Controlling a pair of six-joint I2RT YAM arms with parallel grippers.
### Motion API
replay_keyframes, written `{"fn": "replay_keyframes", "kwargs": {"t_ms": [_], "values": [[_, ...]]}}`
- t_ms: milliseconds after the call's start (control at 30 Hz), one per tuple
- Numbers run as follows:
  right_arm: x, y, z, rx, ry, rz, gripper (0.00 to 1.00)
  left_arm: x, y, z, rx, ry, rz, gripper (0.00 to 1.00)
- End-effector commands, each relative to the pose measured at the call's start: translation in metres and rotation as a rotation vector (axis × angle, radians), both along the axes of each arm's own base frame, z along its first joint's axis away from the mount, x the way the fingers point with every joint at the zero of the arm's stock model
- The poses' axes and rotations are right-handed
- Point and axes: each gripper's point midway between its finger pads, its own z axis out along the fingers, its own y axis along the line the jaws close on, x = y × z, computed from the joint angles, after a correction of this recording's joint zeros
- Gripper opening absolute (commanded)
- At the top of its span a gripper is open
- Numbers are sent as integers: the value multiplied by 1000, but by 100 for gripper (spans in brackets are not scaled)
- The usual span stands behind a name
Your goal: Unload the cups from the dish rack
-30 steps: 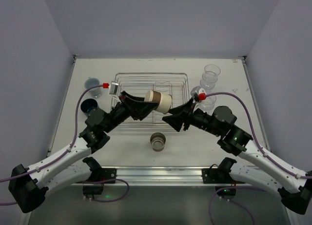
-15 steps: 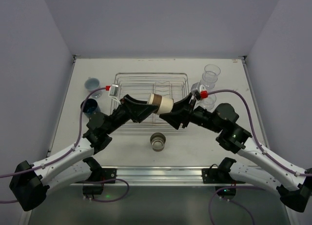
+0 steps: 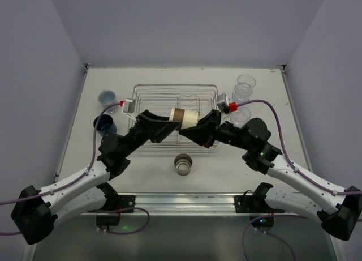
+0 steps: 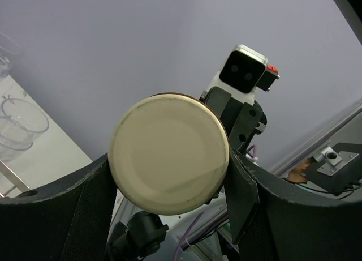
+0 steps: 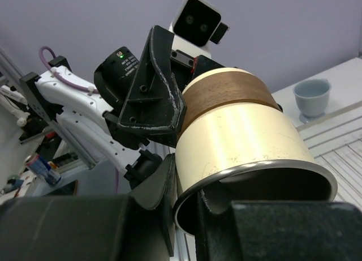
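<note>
The cream cup (image 3: 186,117), banded in brown, lies on its side in the air above the near right part of the dish rack (image 3: 169,86), well clear of the wires. The left gripper (image 3: 172,118) holds it by the base end, its jaws set moderately wide across the body, as they were a second ago. The change is on the right side: the right gripper (image 3: 197,125) has moved in from the rack's right edge and narrowed its jaws onto the cup's open rim, one finger inside the wall and one outside. Both grippers now hold the same cup, which indicates a handover in progress. The probable next step is release by the left jaws. A grey cup (image 3: 182,163) already stands near the tabletop's (image 3: 141,165) near edge, and clear tumblers (image 3: 244,86) at its far right corner.
</note>
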Motion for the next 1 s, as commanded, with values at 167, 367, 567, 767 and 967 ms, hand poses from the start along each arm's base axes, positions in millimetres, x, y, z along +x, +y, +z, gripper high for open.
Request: {"fn": "replay_keyframes", "kwargs": {"t_ms": [167,367,567,767,967], "values": [[1,-8,16,58,-6,-39,0,17,1,-25,251,-54,135,88],[3,-19,-4,-50,55,-94,0,36,29,-27,437,-95,329,100],[2,-19,-28,-200,157,-86,0,39,59,-15,527,-128,460,100],[0,-12,-72,-547,327,-114,0,39,108,-9,714,-130,634,100],[-7,-19,-119,-911,391,-183,0,36,166,-9,929,-120,819,100]]}}
